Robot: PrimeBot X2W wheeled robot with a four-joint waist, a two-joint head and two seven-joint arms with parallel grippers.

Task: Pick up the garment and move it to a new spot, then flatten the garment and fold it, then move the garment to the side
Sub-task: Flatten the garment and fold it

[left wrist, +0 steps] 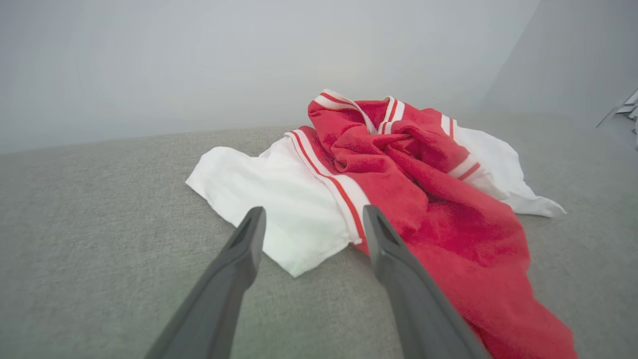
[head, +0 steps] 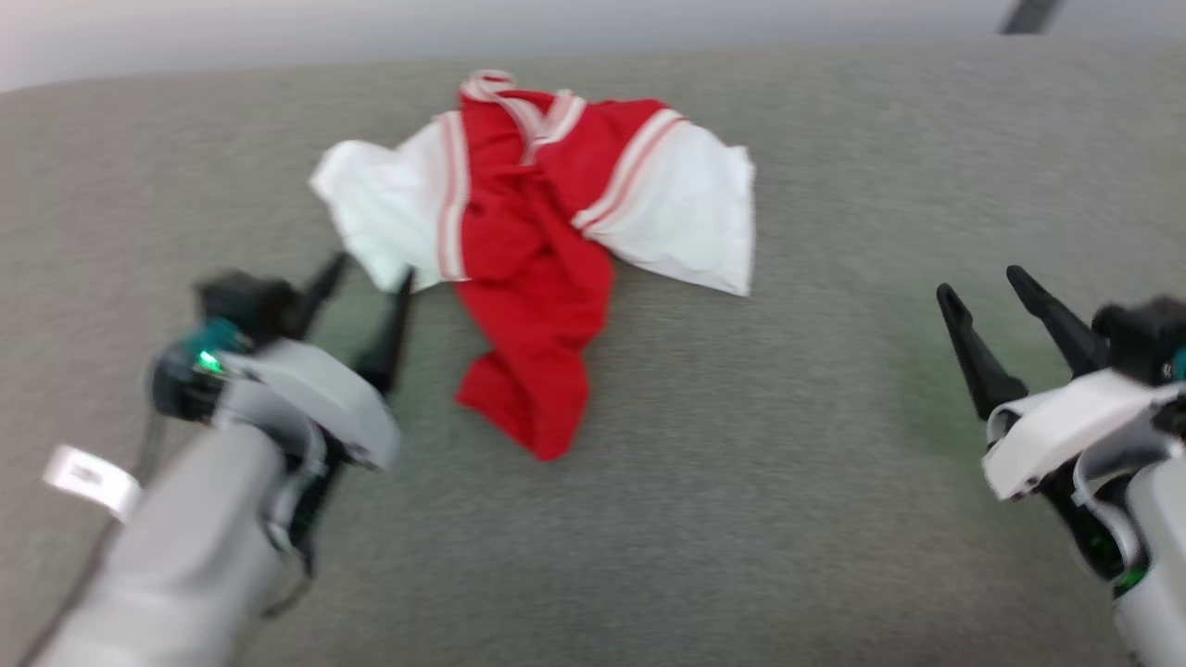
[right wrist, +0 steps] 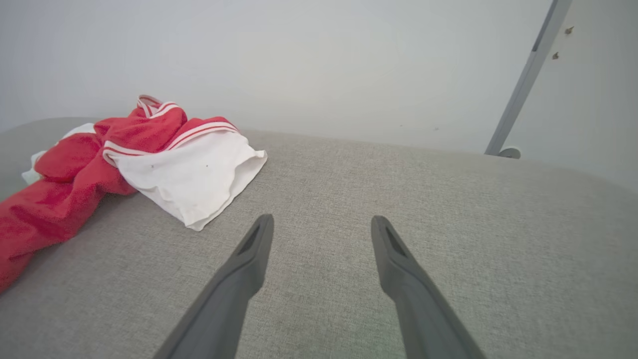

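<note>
Two dark-fingered grippers stand open and empty at the lower corners, the left gripper (head: 372, 269) just beside a white sleeve (head: 384, 213), the right gripper (head: 980, 283) well apart. Upper centre, the crumpled red-and-white jersey shirt (head: 528, 250) lies on grey woven upholstery (head: 741, 463), apparently not yet lifted, flattened or folded.

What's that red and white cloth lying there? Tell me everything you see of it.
The garment is a soft, knit-looking shirt: red body, two white sleeves, red-and-white striped trim at collar and shoulders. It lies crumpled and twisted on the grey fabric surface, sleeves spread to either side, the red body bunched toward the robot. The open left gripper hovers at one white sleeve's edge; whether it touches is unclear.
</note>
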